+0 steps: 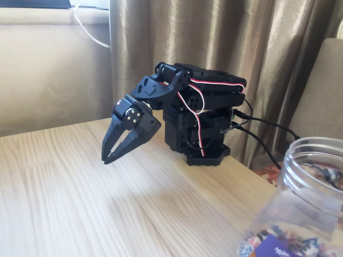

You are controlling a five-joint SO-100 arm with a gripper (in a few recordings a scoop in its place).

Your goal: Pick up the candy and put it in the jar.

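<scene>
With its jaws together on nothing, the gripper [110,157] hangs over bare table [80,203], far from the jar [305,203] at near right where wrapped candy [284,247] lies inside; reaching there risks toppling it.

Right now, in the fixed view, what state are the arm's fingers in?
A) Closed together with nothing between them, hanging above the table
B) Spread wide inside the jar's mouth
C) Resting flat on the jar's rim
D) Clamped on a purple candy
A: the gripper hangs above the bare wooden table with fingertips together and nothing held, well left of the clear jar.
</scene>
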